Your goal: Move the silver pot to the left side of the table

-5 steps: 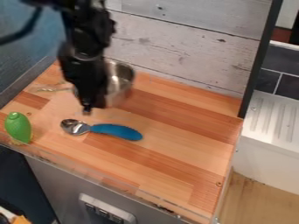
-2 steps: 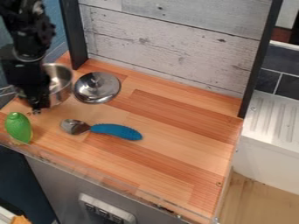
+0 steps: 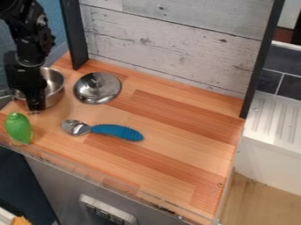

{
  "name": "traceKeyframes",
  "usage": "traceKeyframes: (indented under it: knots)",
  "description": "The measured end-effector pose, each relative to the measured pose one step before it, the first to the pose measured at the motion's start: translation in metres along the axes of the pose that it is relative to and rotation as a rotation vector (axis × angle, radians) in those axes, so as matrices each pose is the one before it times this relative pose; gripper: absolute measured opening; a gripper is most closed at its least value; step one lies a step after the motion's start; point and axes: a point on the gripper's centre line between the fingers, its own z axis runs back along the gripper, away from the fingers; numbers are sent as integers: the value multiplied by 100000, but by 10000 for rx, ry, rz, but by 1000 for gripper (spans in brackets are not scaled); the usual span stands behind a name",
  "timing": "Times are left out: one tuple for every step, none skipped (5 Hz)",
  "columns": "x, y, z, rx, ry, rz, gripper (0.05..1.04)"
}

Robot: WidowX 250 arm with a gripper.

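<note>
The black gripper (image 3: 36, 107) hangs at the left of the table, in front of the silver pot (image 3: 54, 89) and covering part of it. I cannot tell how its fingers stand against the pot's wall. The pot is upright at the table's left side, its handle pointing left toward the blue wall.
A silver lid (image 3: 97, 88) lies just right of the pot. The green toy (image 3: 19, 128) stands at the left front edge, close below the gripper. A spoon with a blue handle (image 3: 117, 132) lies mid-table. A whitewashed board wall (image 3: 170, 48) closes off the back.
The gripper and the silver pot have moved left together from beside the middle, uncovering the lid. Since the last earlier frame, both have shifted slightly farther left and down.
</note>
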Motion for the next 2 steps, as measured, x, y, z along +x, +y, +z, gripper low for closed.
traceKeyframes:
  knots:
    - [-85, -159, -289, 69, -27, -24, 101]
    - [-212, 515, -215, 322, 92, 115, 276]
